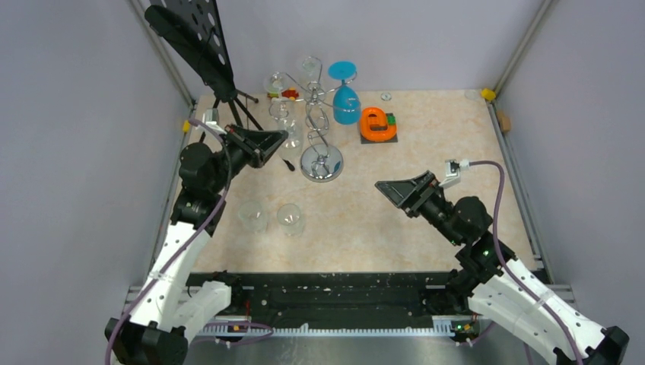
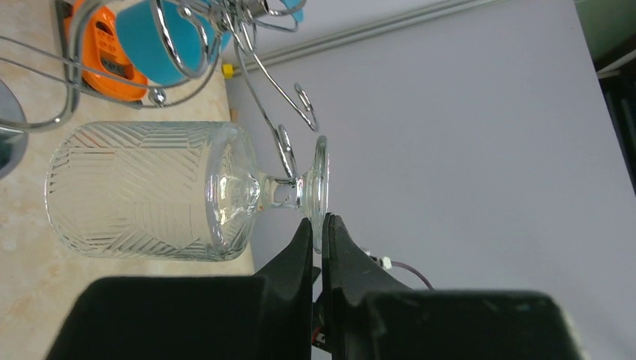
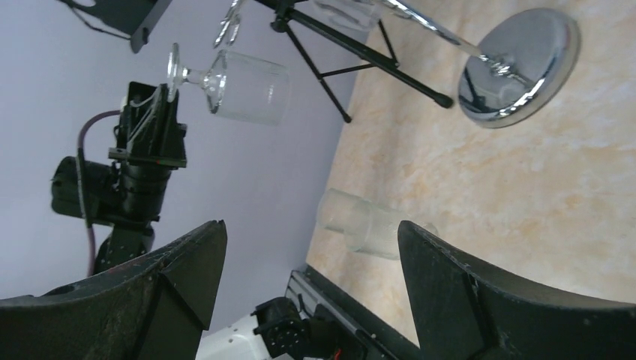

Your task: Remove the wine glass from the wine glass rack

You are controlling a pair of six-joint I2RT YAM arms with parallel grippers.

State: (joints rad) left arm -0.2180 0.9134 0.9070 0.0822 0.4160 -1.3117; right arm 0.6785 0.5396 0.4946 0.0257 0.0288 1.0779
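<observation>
The chrome wine glass rack (image 1: 319, 129) stands at the back middle on its round mirrored base (image 1: 321, 163). A blue wine glass (image 1: 346, 100) and clear glasses (image 1: 278, 84) hang from its hooks. My left gripper (image 1: 281, 138) is shut on the foot rim (image 2: 321, 184) of a clear ribbed wine glass (image 2: 142, 191), held upside down at hook height. A curled hook (image 2: 284, 147) lies right by its stem; I cannot tell if they touch. The glass also shows in the right wrist view (image 3: 244, 84). My right gripper (image 1: 389, 188) is open and empty (image 3: 311, 240), right of the rack.
A black tripod music stand (image 1: 194, 38) stands at the back left, close behind my left arm. Two clear tumblers (image 1: 251, 215) (image 1: 290, 219) stand on the table in front. An orange object (image 1: 377, 124) lies right of the rack. Walls close in both sides.
</observation>
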